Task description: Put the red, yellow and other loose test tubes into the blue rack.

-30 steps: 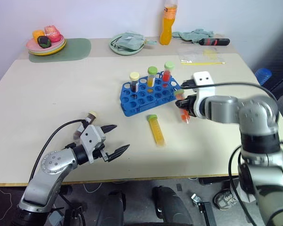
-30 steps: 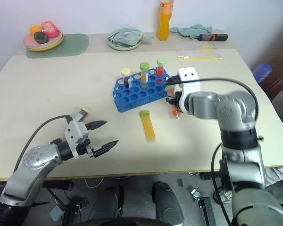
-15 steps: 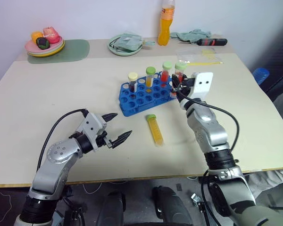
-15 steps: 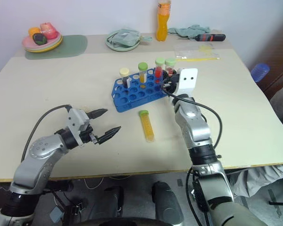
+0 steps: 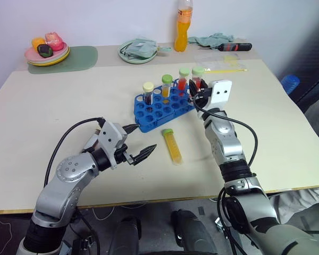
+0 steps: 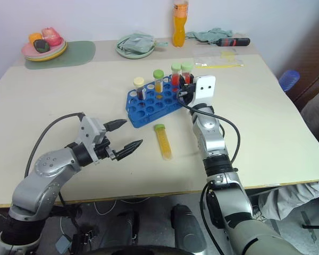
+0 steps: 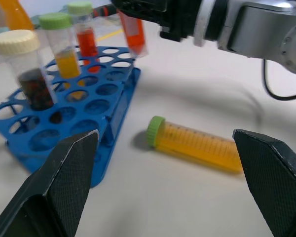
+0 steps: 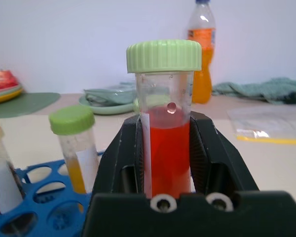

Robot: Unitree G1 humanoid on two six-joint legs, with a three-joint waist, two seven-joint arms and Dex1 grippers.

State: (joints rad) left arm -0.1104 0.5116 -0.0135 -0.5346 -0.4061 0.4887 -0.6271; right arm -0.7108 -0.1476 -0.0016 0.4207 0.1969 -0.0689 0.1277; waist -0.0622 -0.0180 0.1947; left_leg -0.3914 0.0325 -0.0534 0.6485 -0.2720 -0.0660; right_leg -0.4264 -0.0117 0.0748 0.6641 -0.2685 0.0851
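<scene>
Your right gripper point(image 8: 167, 163) is clamped on the red tube point(image 8: 166, 143), a clear capped tube with red liquid and a pale green cap, held upright just above the blue rack's point(image 5: 162, 109) right end, toward the far middle of the tabletop point(image 5: 53, 111). The rack, bright blue with a grid of round holes, already carries three upright tubes: a dark one with a cream cap point(image 5: 148, 93), a yellow one with a green cap point(image 5: 166, 86) and a red one with a green cap point(image 5: 183, 78). One yellow tube point(image 5: 173, 145) lies flat on the tabletop just beside the rack's near edge. Your left gripper point(image 5: 139, 143) hovers near the front edge, fingers spread wide and empty, pointing toward that lying tube.
</scene>
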